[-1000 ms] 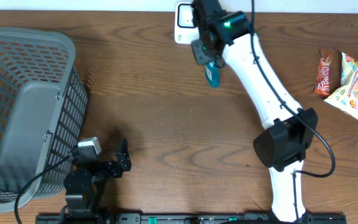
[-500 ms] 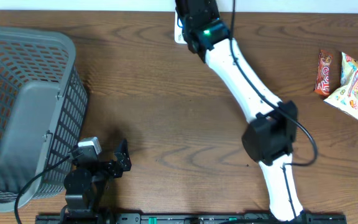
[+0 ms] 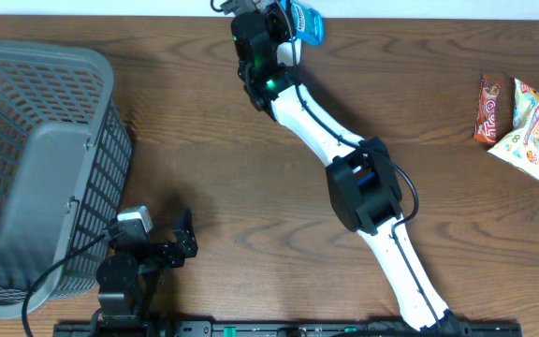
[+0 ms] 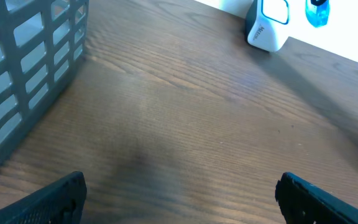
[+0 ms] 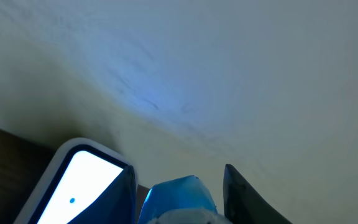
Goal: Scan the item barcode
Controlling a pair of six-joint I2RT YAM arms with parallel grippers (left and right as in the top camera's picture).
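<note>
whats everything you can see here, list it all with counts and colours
table: one, brown wood, under everything
basket: one, grey plastic mesh, on the table's left side
scanner: one, white with a dark side, at the table's far edge by the wall
blue item: one, blue, held up beside the scanner
snack packets: about four, one red-brown and the others pale and mixed, at the table's right edge, some cut off by the frame
wall: pale, behind the table
left gripper: one, black, open, at the near edge beside the basket, holding nothing
right gripper: one, dark fingers on a white arm, closed on the blue item
</note>
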